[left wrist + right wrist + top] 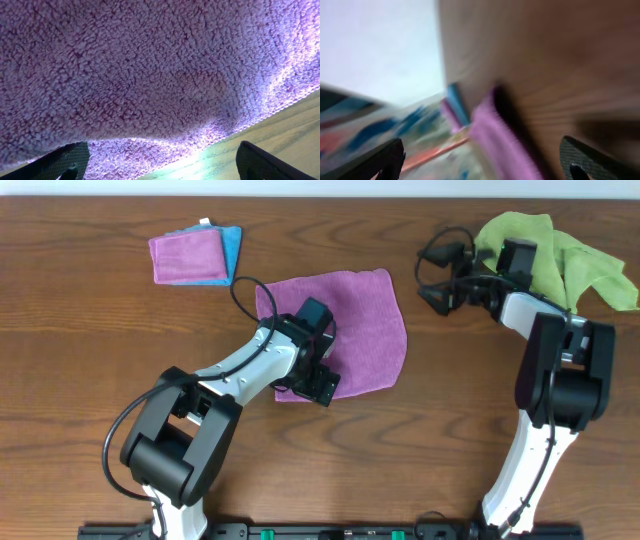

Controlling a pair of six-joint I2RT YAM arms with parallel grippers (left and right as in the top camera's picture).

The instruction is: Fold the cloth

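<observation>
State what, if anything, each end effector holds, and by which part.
Nothing is held. The left end effector is open at the near edge of the purple cloth; the right end effector is open and empty.

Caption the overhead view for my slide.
Left gripper open over the purple cloth; right gripper open beside the green cloth.

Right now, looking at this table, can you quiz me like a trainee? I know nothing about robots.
1. True or false: the right jaws hold the green cloth.
2. The left jaws are over which cloth? A the green one, B the big purple cloth, C the blue one.
3. Fill in: the folded purple cloth lies on a ___ cloth.
Key: 1 false, they stand open and empty. 2 B. 3 blue cloth.
</observation>
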